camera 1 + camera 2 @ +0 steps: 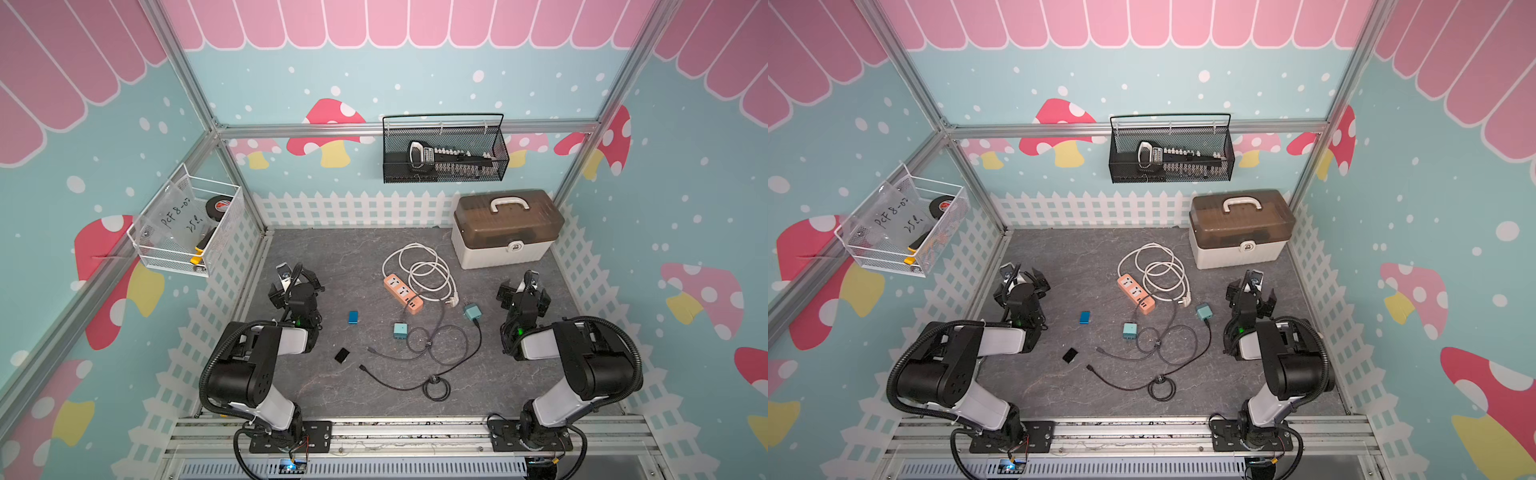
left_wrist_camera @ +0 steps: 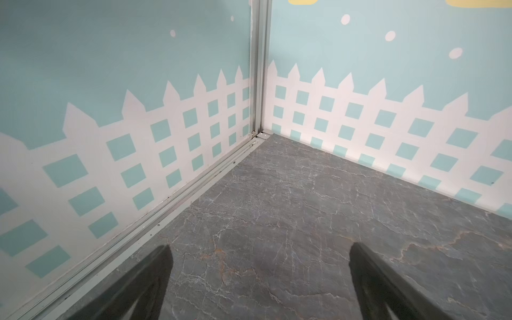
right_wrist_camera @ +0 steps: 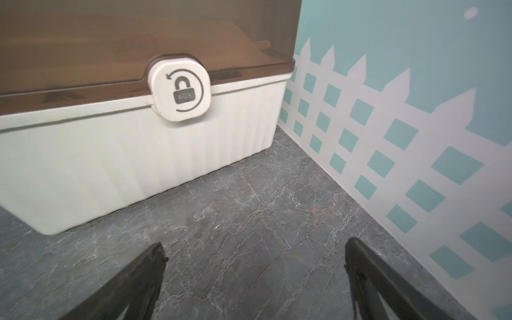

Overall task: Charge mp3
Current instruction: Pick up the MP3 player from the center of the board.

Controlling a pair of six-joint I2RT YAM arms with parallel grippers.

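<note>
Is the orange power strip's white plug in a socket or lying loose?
Loose. The white plug lies on the table beside the orange power strip, its white cord coiled behind it.

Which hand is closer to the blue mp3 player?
Left. The left hand is just left of the mp3 player; the right hand is across the cables, by the storage box.

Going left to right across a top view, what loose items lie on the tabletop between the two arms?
Blue device → orange power strip → teal charger. Left out because they overlap others in the order: the black device and the second teal charger.
</note>
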